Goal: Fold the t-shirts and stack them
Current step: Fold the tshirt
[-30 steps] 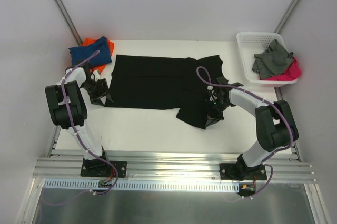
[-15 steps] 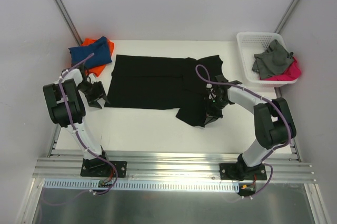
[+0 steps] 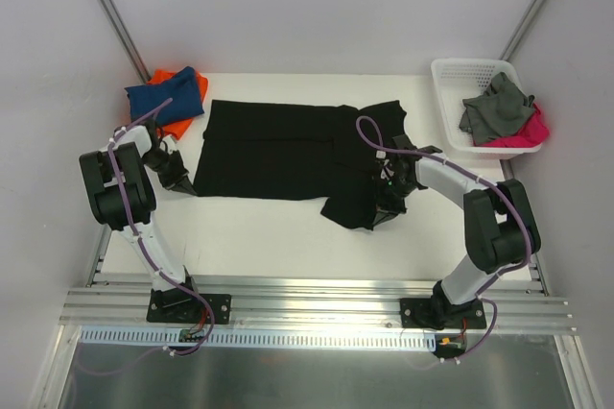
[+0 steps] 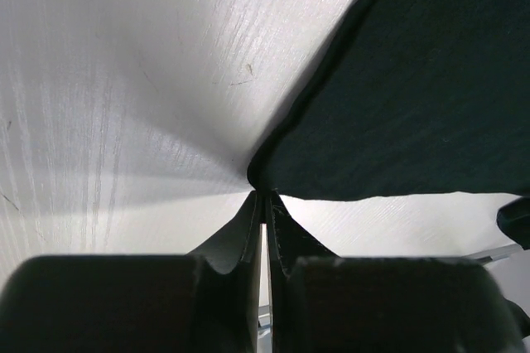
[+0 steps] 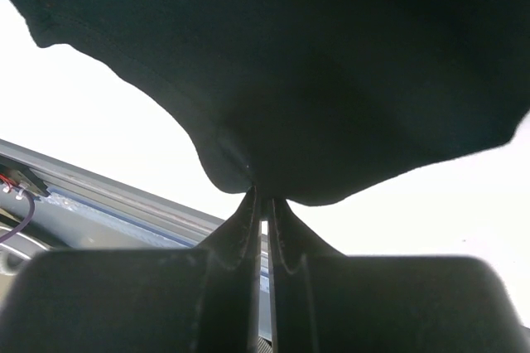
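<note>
the black t-shirt (image 3: 278, 150) lies spread across the middle of the table (image 3: 259, 236), smooth at left, rumpled at right. the left gripper (image 4: 263, 200) is pinched closed on its near left corner; the right gripper (image 5: 263, 200) is clamped on the rumpled near right edge.

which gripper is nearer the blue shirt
Left. The left gripper is close beside the blue shirt, pinching a corner of the black shirt; the right gripper is at its far end.

2 white arms (image 3: 163, 248), black joints, purple cables (image 3: 362, 132).
</note>
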Controlling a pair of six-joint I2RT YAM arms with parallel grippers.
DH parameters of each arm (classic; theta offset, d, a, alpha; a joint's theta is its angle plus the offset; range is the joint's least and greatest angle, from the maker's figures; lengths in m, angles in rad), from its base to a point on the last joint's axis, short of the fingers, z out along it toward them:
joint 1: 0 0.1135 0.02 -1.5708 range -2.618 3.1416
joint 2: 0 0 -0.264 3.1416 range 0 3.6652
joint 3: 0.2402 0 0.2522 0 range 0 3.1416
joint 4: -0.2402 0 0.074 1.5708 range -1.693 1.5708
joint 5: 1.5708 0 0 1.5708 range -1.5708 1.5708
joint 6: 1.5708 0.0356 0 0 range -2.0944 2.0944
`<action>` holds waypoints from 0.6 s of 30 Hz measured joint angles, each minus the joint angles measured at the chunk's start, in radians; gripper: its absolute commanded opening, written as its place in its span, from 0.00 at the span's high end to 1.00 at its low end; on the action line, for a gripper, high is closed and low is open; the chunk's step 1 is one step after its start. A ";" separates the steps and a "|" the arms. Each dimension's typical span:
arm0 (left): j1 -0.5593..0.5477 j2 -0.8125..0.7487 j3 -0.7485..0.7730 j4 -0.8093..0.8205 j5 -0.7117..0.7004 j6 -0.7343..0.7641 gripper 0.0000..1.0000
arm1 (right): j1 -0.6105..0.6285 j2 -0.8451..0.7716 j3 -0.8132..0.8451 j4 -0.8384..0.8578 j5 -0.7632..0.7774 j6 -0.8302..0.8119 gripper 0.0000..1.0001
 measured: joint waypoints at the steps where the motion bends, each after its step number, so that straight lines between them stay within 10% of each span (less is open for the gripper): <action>1: 0.000 0.000 0.000 0.000 0.002 0.000 1.00 | 0.000 -0.005 0.000 0.000 0.003 -0.003 0.99; 18: -0.008 -0.129 0.039 -0.026 0.052 0.001 1.00 | -0.128 -0.156 0.000 0.000 0.033 -0.046 0.99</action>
